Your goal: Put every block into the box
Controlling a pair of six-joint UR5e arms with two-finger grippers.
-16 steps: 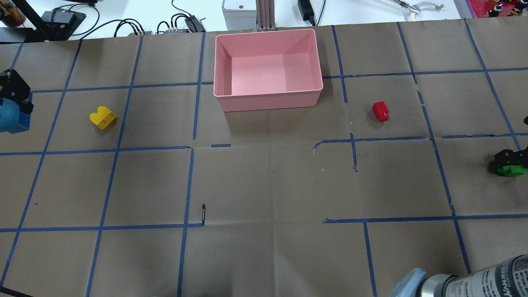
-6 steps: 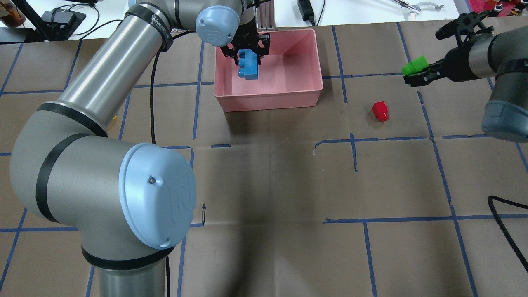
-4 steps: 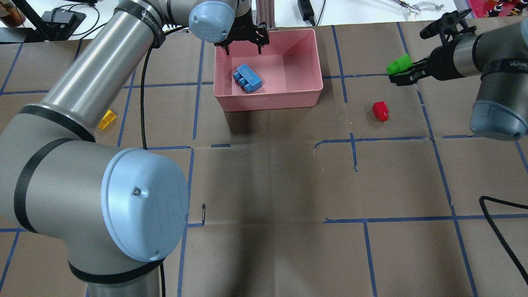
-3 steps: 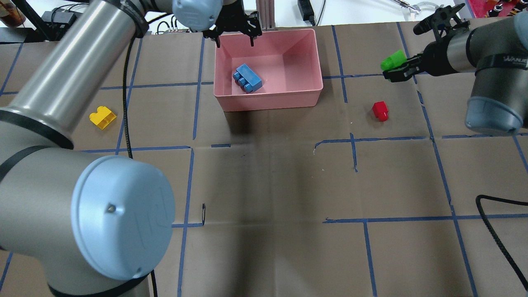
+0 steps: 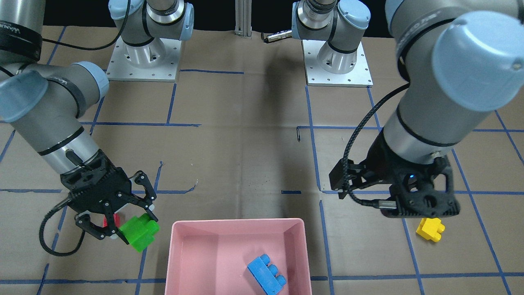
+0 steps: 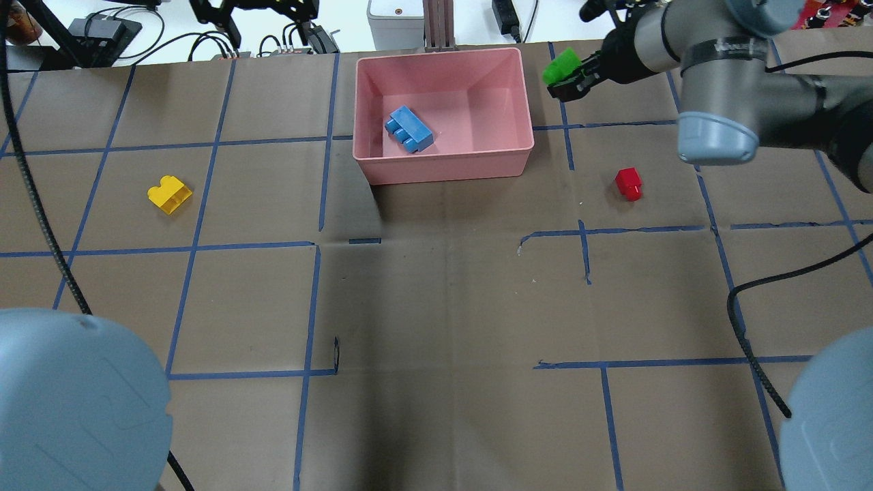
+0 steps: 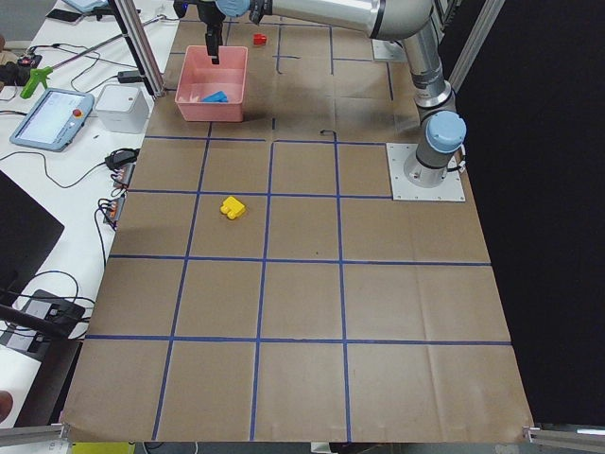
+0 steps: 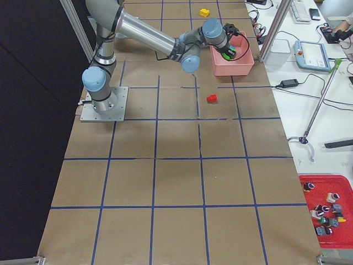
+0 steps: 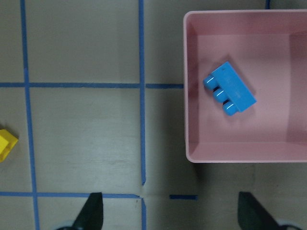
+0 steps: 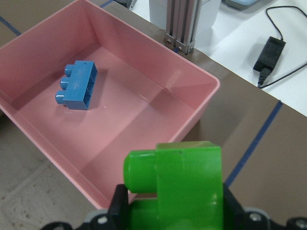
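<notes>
Green block point(image 6: 562, 65) clamped in right claw point(image 5: 133, 225), just right of box point(image 6: 443, 167) | we clear the rim, then release | left claw point(image 9: 172, 213) wide, empty

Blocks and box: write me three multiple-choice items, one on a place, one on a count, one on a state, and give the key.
1. Where is the blue block?
A) inside the pink box
B) just outside it
C) gripped in the air

2. How many blocks lie on the table outside the box?
A) one
B) two
C) three

3. The right end effector is:
A) open and empty
B) shut on the green block
C) shut on nothing

Key:
1 A, it lies on the box floor.
2 B, only the yellow block and the red block rest there.
3 B, its fingers clamp that block.
</notes>
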